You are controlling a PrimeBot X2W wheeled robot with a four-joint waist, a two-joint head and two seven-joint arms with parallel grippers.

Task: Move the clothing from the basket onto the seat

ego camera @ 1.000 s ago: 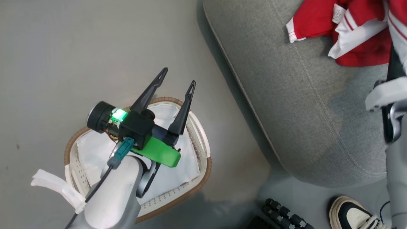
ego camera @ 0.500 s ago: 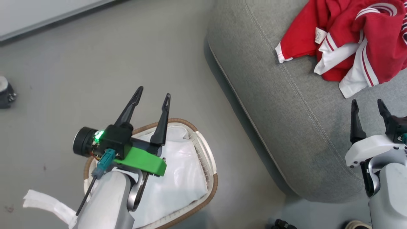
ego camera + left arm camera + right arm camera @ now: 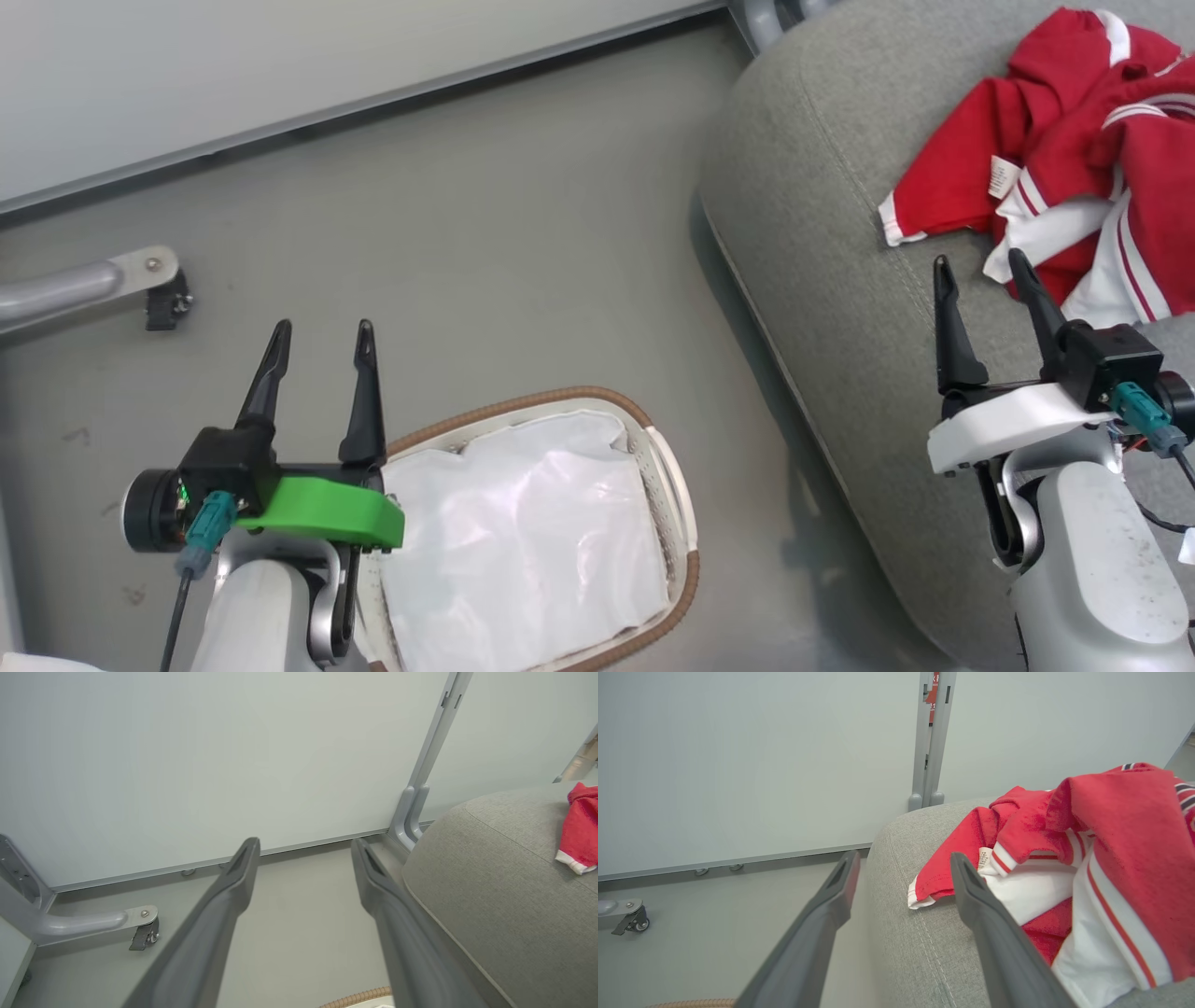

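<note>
Clothing (image 3: 1074, 187): red pieces with white stripes and trim, crumpled in one heap on the far right part of the seat (image 3: 822, 280).
Seat: big grey cushion on the right, with a rounded corner toward the wall (image 3: 280, 65).
Basket (image 3: 689, 523): stands on the floor (image 3: 467, 233), near, to the left of the seat and apart from it; inside it the white lining (image 3: 523, 541) is seen.
Left gripper (image 3: 323, 327): fingers spread apart with nothing between them; it hangs over the floor at the left side of the basket, pointing to the wall.
Right gripper (image 3: 977, 259): fingers also spread apart and holding nothing; it is above the seat, with the tips at the near edge of the clothing. I cannot tell if the right finger touches the cloth.
Metal leg (image 3: 93, 280): grey, with a caster, on the floor at the far left.
</note>
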